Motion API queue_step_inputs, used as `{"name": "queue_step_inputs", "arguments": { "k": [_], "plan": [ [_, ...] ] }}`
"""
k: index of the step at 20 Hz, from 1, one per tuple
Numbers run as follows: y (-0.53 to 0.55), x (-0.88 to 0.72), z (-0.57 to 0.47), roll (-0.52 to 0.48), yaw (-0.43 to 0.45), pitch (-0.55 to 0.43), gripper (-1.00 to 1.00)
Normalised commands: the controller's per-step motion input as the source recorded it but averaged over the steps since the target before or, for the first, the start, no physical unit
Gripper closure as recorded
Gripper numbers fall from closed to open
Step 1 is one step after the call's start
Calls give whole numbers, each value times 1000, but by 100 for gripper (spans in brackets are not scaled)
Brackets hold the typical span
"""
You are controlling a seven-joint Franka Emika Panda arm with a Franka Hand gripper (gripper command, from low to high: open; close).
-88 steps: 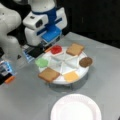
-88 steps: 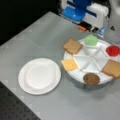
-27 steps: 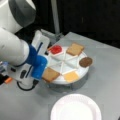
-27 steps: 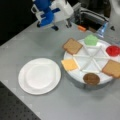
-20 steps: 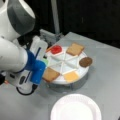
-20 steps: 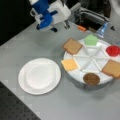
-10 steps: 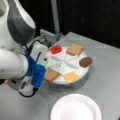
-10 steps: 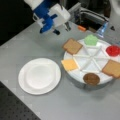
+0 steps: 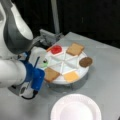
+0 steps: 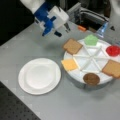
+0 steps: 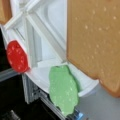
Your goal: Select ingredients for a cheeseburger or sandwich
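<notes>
- The ingredients are seen lying around the rim of a white round segmented tray [image 10: 88,65] on the grey counter [image 10: 30,47]; nothing is stacked, and no piece is held.
- Nearest the pincer [image 10: 61,30] is one tan bread square [image 10: 72,46], just below and to its right in a front view; in the wrist view this bread square [image 11: 93,42] fills the right side.
- The green lettuce [image 11: 63,88] is shown in the wrist view at the bottom, overhanging the tray's rim; in a front view the lettuce [image 10: 91,39] lies to the right of the pincer.
- The red tomato disc [image 10: 113,50] lies farther right, the orange cheese square [image 10: 69,64] below the near bread, the dark patty [image 10: 91,78] farther down, and the second bread square [image 10: 112,68] at the tray's far side.
- The pincer is held above the counter, just off the tray's edge, touching nothing; its fingers are wide apart.
- In a front view the lettuce [image 9: 45,64] is partly covered by the arm's blue and white wrist [image 9: 35,75].
- A white paper plate [image 10: 39,76] lies well below the pincer, apart from the tray.
- A grey metal fixture [image 10: 87,15] stands behind the tray.
</notes>
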Motion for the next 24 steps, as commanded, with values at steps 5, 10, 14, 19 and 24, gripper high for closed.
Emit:
{"name": "queue_step_inputs", "arguments": {
  "k": [5, 10, 14, 19, 24],
  "plan": [
    [-219, 360, -227, 364, 148, 68, -100],
    [-110, 357, -230, 389, 119, 34, -100],
    [-115, 298, -209, 390, 125, 38, -100],
    [-140, 262, -134, 380, 99, 12, -100],
    [-161, 266, -144, 405, 114, 0, -100]
  ]
}}
